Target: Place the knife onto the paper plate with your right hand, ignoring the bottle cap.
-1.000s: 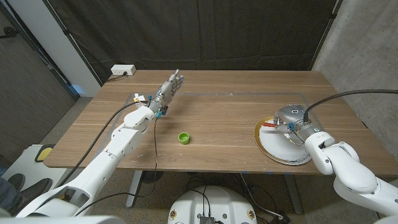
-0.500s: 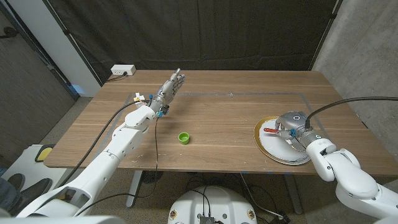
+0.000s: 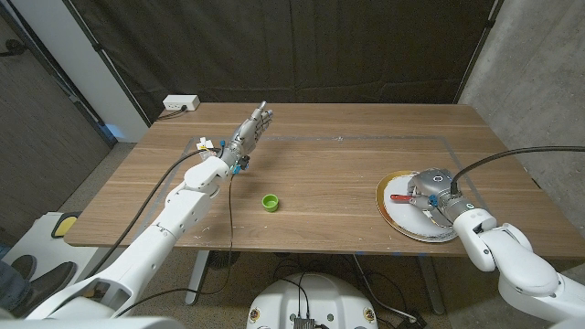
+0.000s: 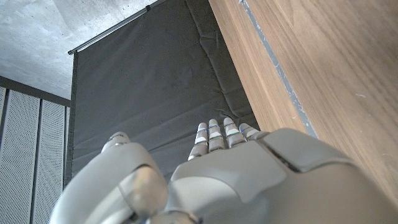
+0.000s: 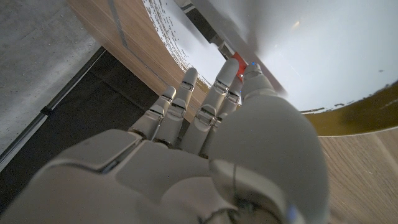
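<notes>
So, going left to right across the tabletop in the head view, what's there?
White tag with yellow bit → left hand → green bottle cap → paper plate with the red-handled knife → right hand over the plate.

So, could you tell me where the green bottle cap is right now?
In the head view the bottle cap sits near the table's front edge, left of the paper plate.

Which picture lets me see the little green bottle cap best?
The head view. The green bottle cap sits alone on the bare wooden table there, between the two arms. The left wrist view looks along the table edge to a dark curtain; the right wrist view looks at the paper plate.
</notes>
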Robot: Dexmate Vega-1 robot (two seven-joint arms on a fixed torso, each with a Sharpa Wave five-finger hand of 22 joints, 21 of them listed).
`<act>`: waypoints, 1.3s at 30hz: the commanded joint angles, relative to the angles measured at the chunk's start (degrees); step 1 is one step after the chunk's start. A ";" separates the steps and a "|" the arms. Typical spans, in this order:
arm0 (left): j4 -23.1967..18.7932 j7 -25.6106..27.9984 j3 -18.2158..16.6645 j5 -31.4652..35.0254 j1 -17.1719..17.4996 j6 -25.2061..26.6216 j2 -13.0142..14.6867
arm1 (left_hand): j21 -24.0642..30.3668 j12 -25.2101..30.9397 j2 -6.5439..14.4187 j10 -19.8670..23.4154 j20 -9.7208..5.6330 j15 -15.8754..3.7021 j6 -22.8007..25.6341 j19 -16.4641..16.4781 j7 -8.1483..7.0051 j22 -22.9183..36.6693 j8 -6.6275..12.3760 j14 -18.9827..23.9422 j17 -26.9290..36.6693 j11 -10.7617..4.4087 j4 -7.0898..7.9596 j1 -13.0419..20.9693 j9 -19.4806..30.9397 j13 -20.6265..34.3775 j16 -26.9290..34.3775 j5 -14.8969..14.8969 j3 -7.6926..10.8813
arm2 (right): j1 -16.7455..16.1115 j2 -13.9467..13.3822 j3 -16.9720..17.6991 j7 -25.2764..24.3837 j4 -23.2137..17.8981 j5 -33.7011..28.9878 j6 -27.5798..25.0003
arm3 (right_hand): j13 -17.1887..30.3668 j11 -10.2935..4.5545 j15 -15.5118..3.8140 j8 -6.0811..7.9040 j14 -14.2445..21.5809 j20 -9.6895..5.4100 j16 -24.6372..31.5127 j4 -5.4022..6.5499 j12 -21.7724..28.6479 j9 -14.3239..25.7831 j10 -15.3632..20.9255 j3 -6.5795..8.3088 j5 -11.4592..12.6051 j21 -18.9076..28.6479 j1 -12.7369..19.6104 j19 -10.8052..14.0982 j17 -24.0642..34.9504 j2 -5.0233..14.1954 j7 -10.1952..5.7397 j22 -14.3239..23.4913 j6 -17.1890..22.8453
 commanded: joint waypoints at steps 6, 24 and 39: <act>-0.24 -0.05 0.07 -0.18 0.34 0.16 0.00 | 0.35 0.09 0.36 -0.05 -0.01 -0.05 0.36 -0.32 0.04 0.33 -0.06 -0.23 0.11 -0.17 0.00 0.04 0.33 0.09 -0.12 -0.06 -0.31 | 1.00 -1.11 -1.03 0.12 -0.05 1.23 1.40 | -0.93 -0.18 -7.14 -0.35 1.03 1.21 0.12 0.21 -1.34 5.91 -1.67 -0.39 -0.22 0.58 -0.25 0.97 -0.02 0.83 -2.09 0.15 0.94; 0.68 -1.21 -0.08 -0.59 -0.09 -0.31 0.21 | 0.38 0.12 0.45 0.03 0.03 -0.25 0.42 -0.34 -0.16 0.33 -0.05 -0.22 0.12 -0.32 -0.01 0.12 0.33 0.09 -0.10 -0.13 -0.47 | 2.21 -1.44 -1.67 2.06 -0.99 2.69 1.25 | -2.58 -0.10 -6.35 -3.33 -2.10 4.66 -0.72 0.76 -4.72 4.19 -7.70 -1.83 -1.36 0.00 -3.56 -0.30 -0.08 -1.21 -2.20 0.22 -5.40; 2.18 -2.43 0.01 -0.93 -1.14 -0.35 0.22 | 0.37 0.12 0.54 0.02 1.09 -0.28 0.70 -0.50 -0.38 0.34 0.03 -0.20 0.12 -0.58 -0.02 0.19 0.34 0.09 -0.09 -0.19 -0.66 | 2.78 -2.49 -1.90 6.20 -2.84 1.62 -1.11 | -2.73 0.22 -5.59 -5.19 -2.49 7.45 -0.16 2.16 -5.93 3.01 -11.74 -3.29 -1.68 0.11 -8.04 0.06 -0.03 -2.55 -2.21 0.18 -8.24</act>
